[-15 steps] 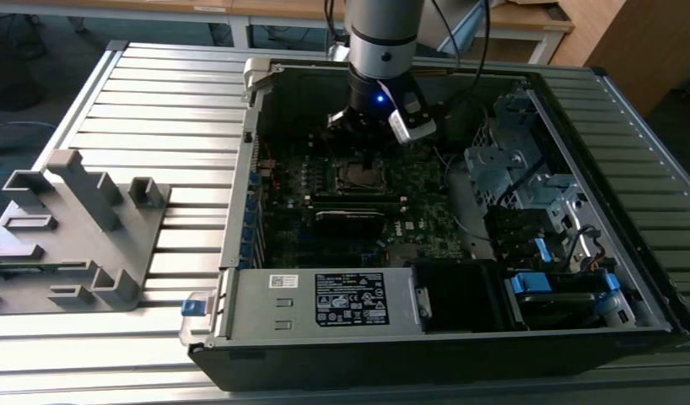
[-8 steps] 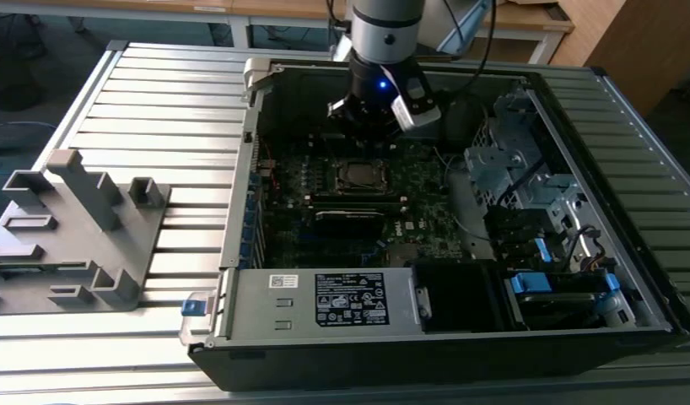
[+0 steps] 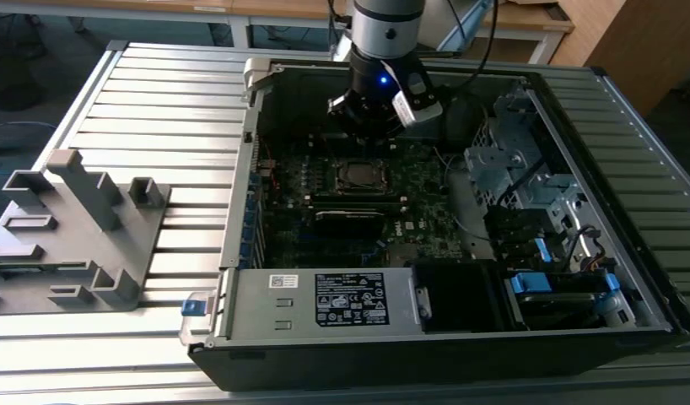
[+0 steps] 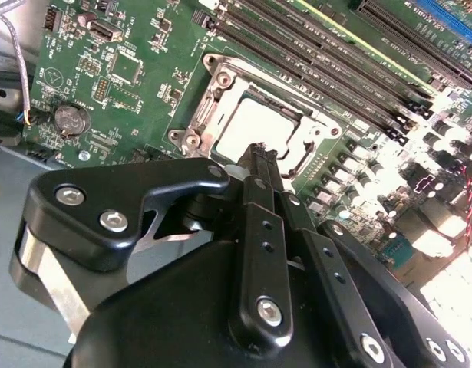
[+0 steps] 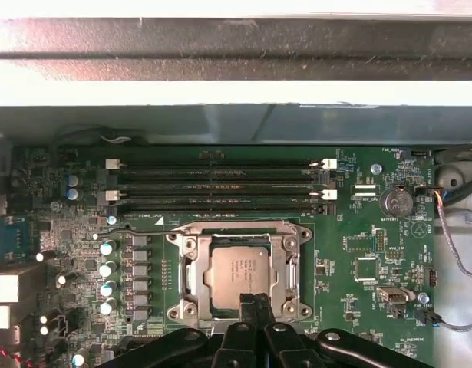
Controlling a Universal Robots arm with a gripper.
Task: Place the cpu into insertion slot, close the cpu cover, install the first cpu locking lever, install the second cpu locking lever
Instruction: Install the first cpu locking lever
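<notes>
The cpu [image 5: 239,268] lies flat in the insertion slot on the green motherboard, its silver-grey top facing up. The slot itself is hidden beneath it. The cpu cover [image 5: 192,270], a shiny metal frame, lies down around the chip, which shows through its window. A thin metal rod [image 5: 132,228] runs out from the socket's edge beside the memory slots; I cannot tell whether it is latched. My gripper [image 5: 255,300] hangs just above the chip's near edge, its black fingers pressed together with nothing between them. The exterior view has the gripper [image 3: 374,139] over the cpu [image 3: 357,175].
Long black memory slots [image 5: 216,184] lie beside the socket, a row of capacitors [image 5: 107,268] on another side. A coin battery [image 5: 395,202] and loose wires [image 5: 450,253] sit nearby. The case walls [image 3: 250,169], power supply [image 3: 322,299] and drive cage [image 3: 520,169] hem the board. A grey fixture [image 3: 75,228] stands outside.
</notes>
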